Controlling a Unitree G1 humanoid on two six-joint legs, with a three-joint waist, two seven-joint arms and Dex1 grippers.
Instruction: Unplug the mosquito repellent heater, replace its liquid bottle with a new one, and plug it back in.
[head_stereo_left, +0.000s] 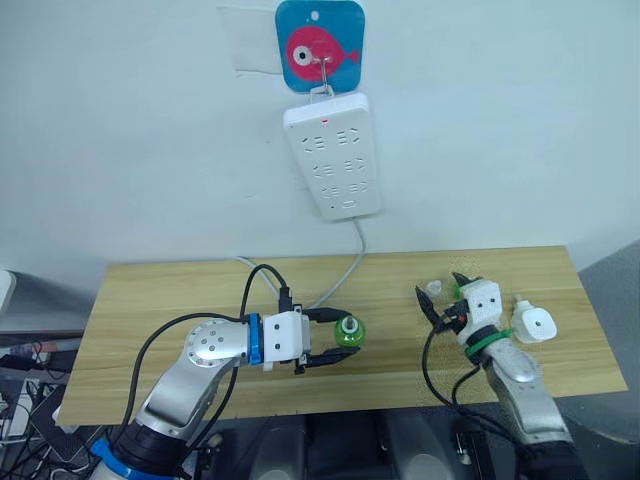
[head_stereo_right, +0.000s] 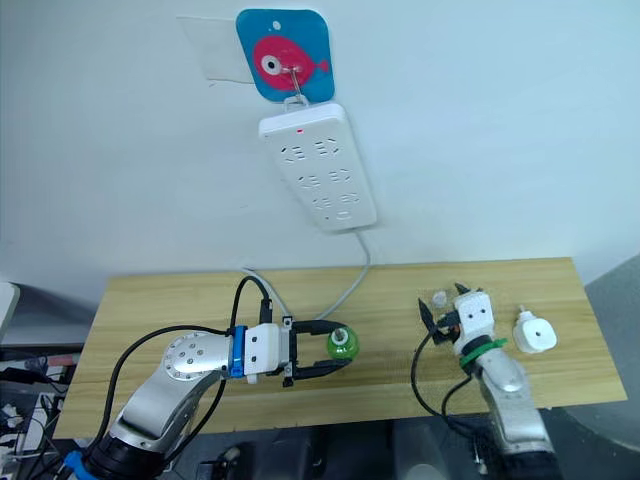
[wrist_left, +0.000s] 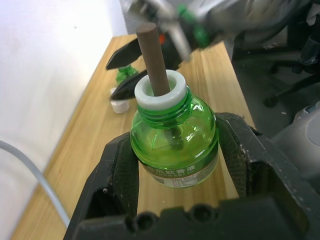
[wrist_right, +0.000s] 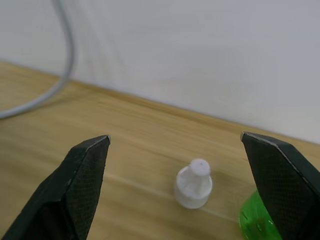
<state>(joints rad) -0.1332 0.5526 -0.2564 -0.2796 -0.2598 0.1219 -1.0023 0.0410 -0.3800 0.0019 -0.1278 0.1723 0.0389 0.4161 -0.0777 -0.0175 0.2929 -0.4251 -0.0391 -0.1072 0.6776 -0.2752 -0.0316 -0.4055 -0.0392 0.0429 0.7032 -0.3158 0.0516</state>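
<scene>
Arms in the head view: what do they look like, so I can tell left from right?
The left arm is silver-grey with a round perforated joint, a blue band, a white wrist block and looping black cables. The right arm is silver-grey with a white wrist block, a green tie and a black cable. Both the left gripper and the right gripper have black, textured, pointed fingers.

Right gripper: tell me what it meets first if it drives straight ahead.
Probably the small white cap, which stands on the table between the open fingers. A green bottle sits just off that line; depth is uncertain.
</scene>
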